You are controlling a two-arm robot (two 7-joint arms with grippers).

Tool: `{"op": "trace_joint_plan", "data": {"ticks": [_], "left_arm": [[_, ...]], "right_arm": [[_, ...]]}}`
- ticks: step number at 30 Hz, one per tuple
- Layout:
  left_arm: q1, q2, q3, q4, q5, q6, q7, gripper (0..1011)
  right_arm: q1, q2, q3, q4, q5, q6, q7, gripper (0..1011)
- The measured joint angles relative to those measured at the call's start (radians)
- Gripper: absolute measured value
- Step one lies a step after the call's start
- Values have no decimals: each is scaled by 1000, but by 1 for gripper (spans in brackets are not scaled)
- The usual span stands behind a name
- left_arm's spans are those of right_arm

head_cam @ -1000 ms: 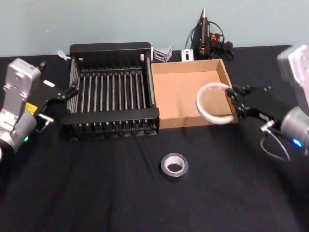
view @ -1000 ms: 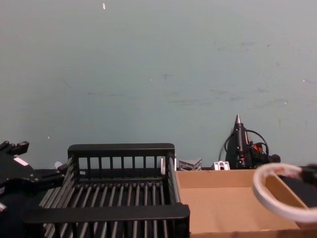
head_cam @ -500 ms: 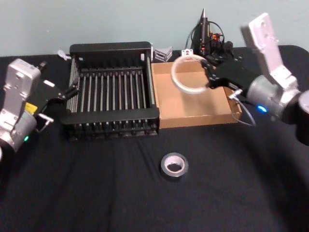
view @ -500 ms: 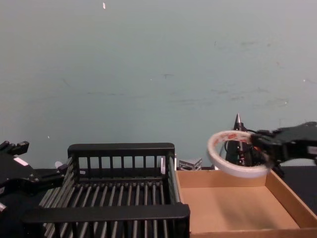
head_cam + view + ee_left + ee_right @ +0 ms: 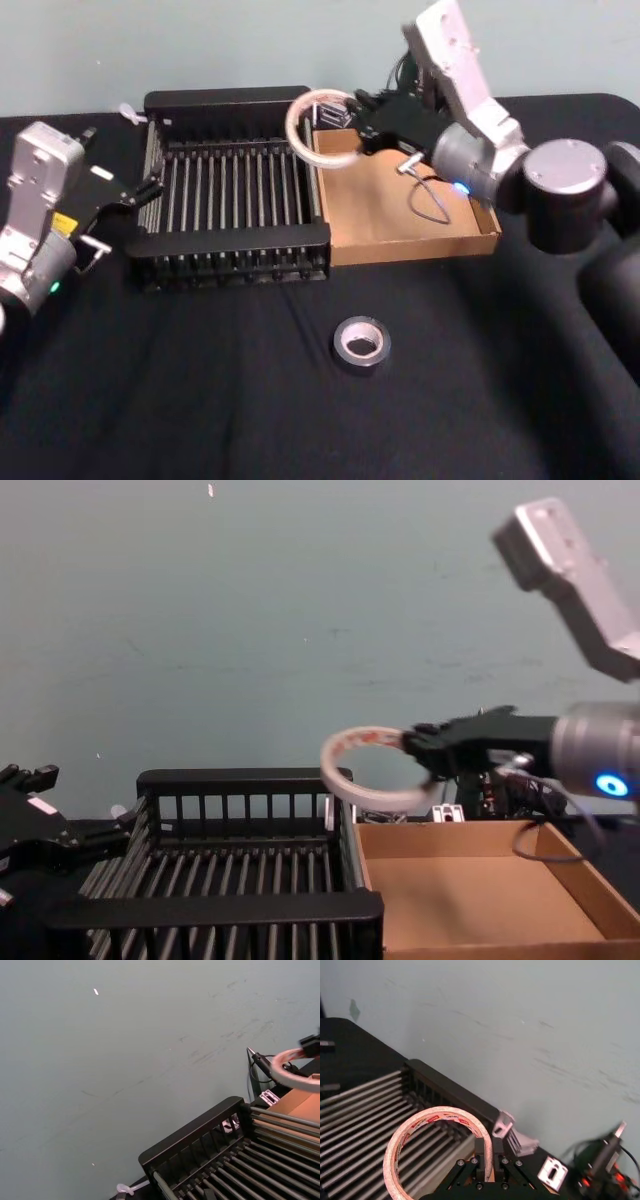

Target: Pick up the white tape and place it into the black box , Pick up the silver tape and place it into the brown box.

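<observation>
My right gripper (image 5: 358, 110) is shut on the white tape (image 5: 291, 128), a wide thin ring with red print inside (image 5: 440, 1112). It holds the ring in the air above the back right corner of the black box (image 5: 230, 100), where that crate meets the brown box (image 5: 390, 200). From the chest, the white tape (image 5: 331, 770) hangs tilted, above the black box's rim (image 5: 245, 780). The silver tape (image 5: 361, 343) lies flat on the black cloth in front of both boxes. My left gripper (image 5: 122, 215) stays parked, open, at the crate's left side.
The two boxes stand side by side at the back of the table. Behind them are a dark pointed tool with cables (image 5: 605, 1160) and small metal brackets (image 5: 512, 1132). My right forearm (image 5: 500, 160) reaches across over the brown box.
My right gripper has carried the white tape left and back, from the brown box's right side to the crate's back right corner. The left arm and the silver tape have not moved.
</observation>
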Motion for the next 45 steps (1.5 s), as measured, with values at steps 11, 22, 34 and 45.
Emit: {"op": "trace_joint_plan", "data": {"ticks": [11,22,34,45], "left_arm": [[0,0,0,0,0,0,0,1001],[0,0,0,0,0,0,0,1001],[0,0,0,0,0,0,0,1001],[0,0,0,0,0,0,0,1001]], "right_arm": [[120,-112,-55,189,-44,-47,8,97],[172,-184,-81,329,-83,-75,2,97],[170,-207,-90,383,-109,-88,9,97],[168,-207,-91,383,-113,-90,11,97]]}}
